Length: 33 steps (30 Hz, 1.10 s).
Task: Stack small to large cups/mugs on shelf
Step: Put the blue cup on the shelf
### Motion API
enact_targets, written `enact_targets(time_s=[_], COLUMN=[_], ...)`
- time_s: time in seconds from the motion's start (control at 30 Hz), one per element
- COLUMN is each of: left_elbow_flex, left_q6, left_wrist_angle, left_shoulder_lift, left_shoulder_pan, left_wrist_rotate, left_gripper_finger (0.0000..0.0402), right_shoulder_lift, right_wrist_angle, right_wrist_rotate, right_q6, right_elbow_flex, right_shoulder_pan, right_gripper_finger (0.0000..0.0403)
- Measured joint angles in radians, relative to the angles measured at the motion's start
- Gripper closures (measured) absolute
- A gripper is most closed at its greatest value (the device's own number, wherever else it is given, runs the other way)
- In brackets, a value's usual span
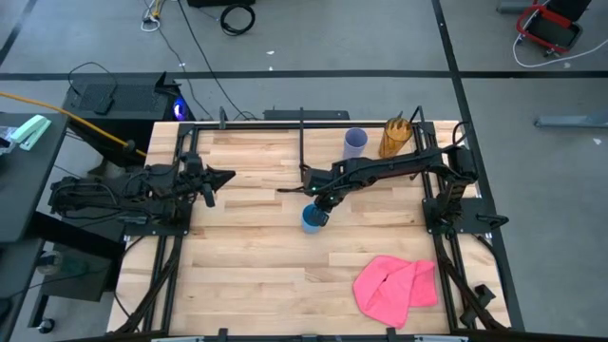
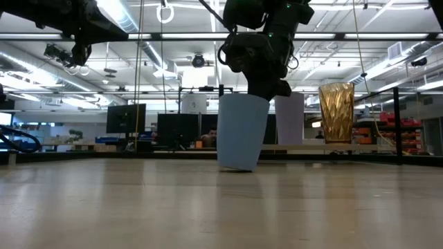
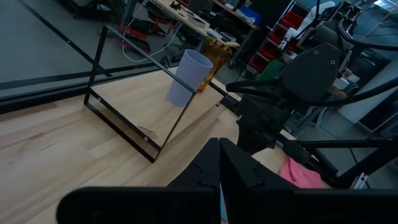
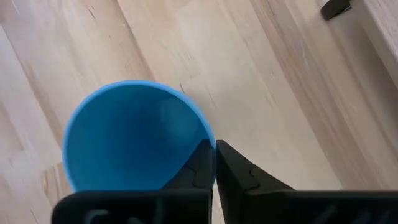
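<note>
No legible text, label, brand, number or sign appears in any view — neither on the blue cup (image 4: pixel 134 134), the lavender cup (image 3: pixel 188 78) and the amber cup (image 2: pixel 336 112), nor on the wooden shelf (image 1: pixel 256 275). Background monitors (image 2: pixel 176 129) and storage racks (image 2: pixel 377 131) in the low view carry markings too small to read.

This is a robotics lab or workshop in a large open industrial hall. The low view shows long ceiling strip lights (image 2: pixel 124 17), a row of dark monitors (image 2: pixel 156 128) on desks and red storage racks (image 2: pixel 377 128) far behind the wooden surface (image 1: pixel 256 256). From above, a grey concrete floor (image 1: pixel 380 38) carries loose cables (image 1: pixel 236 17), and the left wrist view shows red parts bins (image 3: pixel 289 28).
</note>
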Motion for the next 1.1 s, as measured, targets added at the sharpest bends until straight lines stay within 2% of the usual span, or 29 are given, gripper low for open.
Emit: enact_targets(time_s=[0.23,0.4,0.67,0.8,1.1], left_elbow_flex=[0.000,0.000,0.000,0.000,0.000], left_q6=[0.000,-0.003,-0.007,-0.008,-0.008], left_wrist_angle=[0.000,-0.016,-0.030,-0.030,-0.030], left_shoulder_lift=[0.000,0.000,0.000,0.000,0.000], left_shoulder_pan=[0.000,0.000,0.000,0.000,0.000], left_wrist_rotate=[0.000,0.000,0.000,0.000,0.000], left_gripper_finger=[0.0378,0.0372,0.0392,0.0392,0.0375], right_shoulder_lift=[0.000,0.000,0.001,0.001,0.001], right_wrist_angle=[0.006,-0.071,-0.336,-0.476,-0.612], right_wrist_rotate=[0.001,0.002,0.018,0.082,0.114], right_q6=[-0.023,-0.061,-0.147,-0.192,-0.273], right_elbow_flex=[0.000,0.055,0.254,0.371,0.582], right_shoulder_pan=[0.000,0.000,-0.032,-0.064,-0.191], right_gripper_finger=[0.0397,0.0400,0.0401,0.0402,0.0402])
